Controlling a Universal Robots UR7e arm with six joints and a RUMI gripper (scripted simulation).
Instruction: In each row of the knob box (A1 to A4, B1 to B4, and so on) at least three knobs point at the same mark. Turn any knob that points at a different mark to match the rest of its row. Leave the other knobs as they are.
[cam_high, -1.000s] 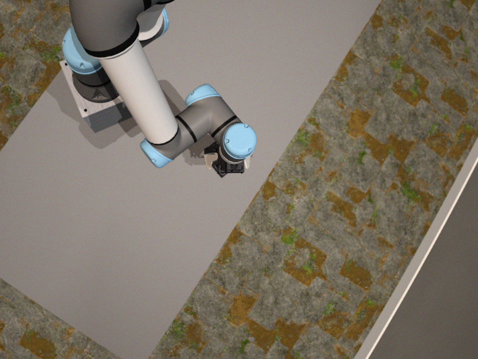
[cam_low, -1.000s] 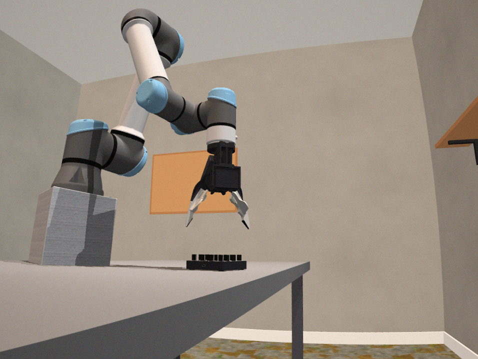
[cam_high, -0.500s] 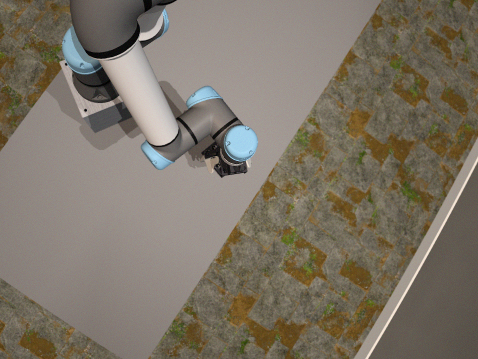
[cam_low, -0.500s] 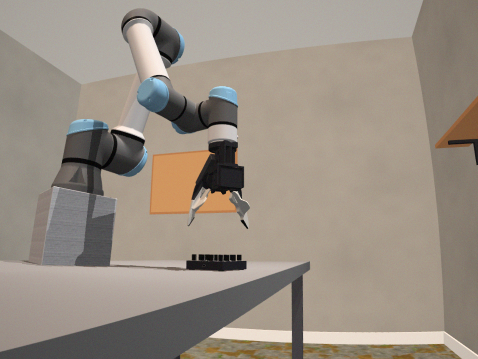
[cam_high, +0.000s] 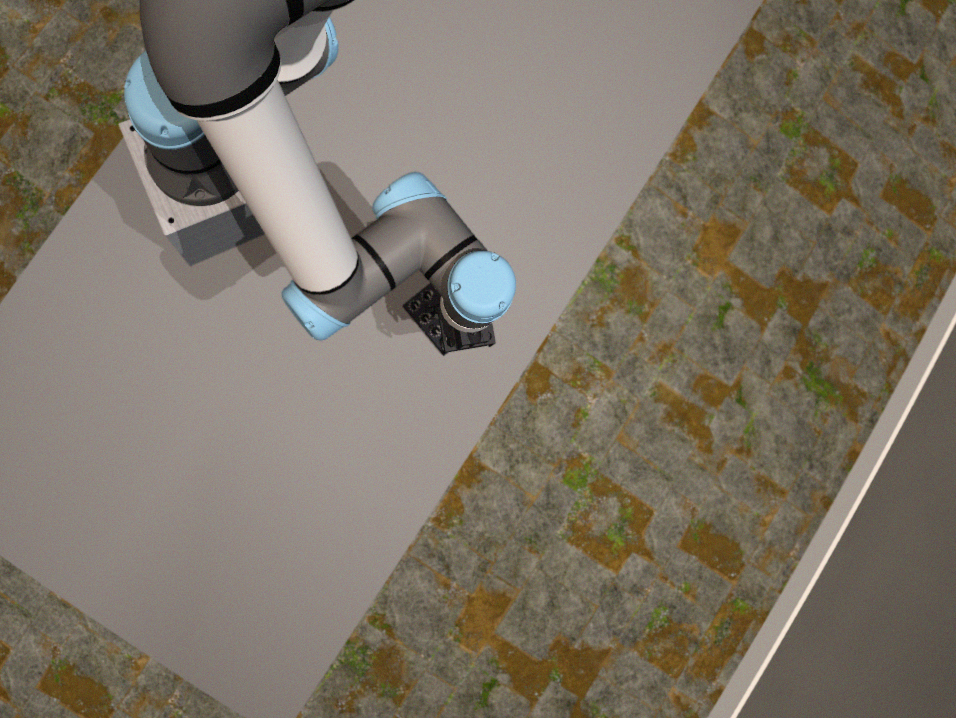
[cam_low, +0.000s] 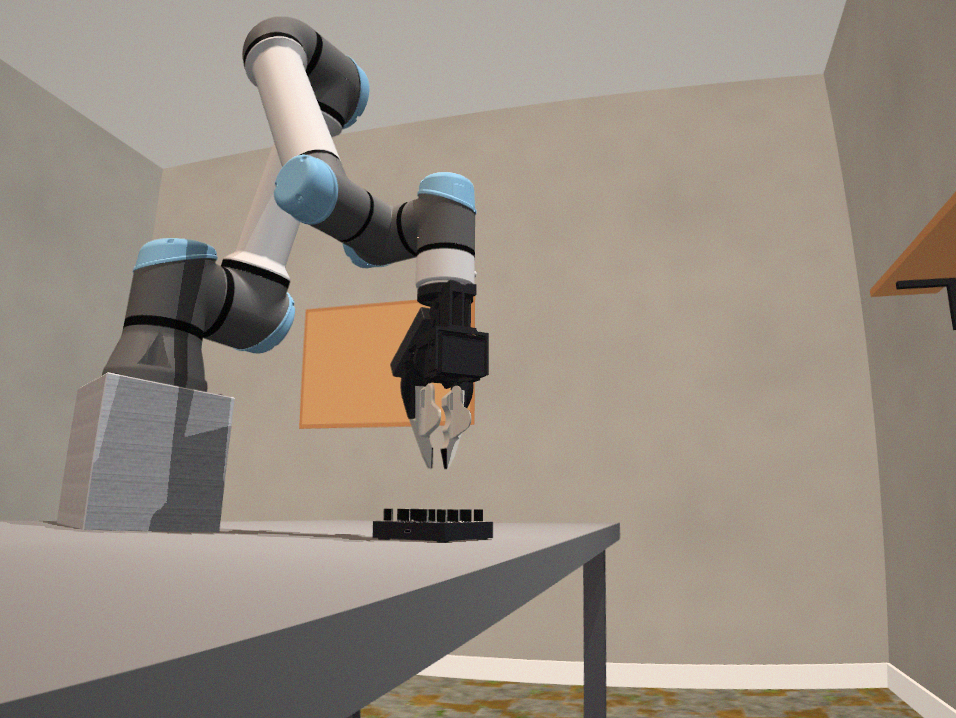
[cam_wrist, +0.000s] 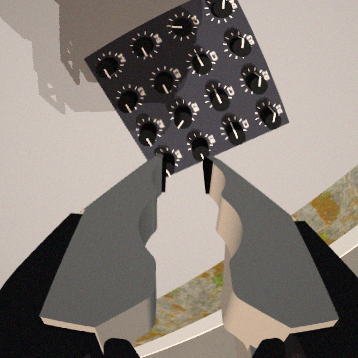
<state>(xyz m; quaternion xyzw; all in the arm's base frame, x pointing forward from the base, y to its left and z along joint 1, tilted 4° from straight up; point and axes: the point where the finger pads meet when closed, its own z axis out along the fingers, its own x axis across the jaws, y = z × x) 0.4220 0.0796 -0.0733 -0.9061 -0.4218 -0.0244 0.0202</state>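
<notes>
Matt black plastic-looking knob box (cam_wrist: 185, 75) with smooth black knobs (cam_wrist: 218, 95) and pale pointer lines, matt grey smooth table top (cam_high: 193, 463), dull grey gripper (cam_low: 438, 455) fingers, brushed-metal-looking pedestal (cam_low: 146, 463), glossy blue joint caps (cam_high: 480, 287), rough mossy stone floor (cam_high: 656, 386)

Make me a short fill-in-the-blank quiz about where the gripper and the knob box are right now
1. The knob box rests on the ____.
2. The gripper hangs ____ the knob box, not touching it.
3. The gripper's fingers are nearly ____.
4. The knob box carries ____ knobs in a square grid.

Missing words: table; above; closed; sixteen
</notes>
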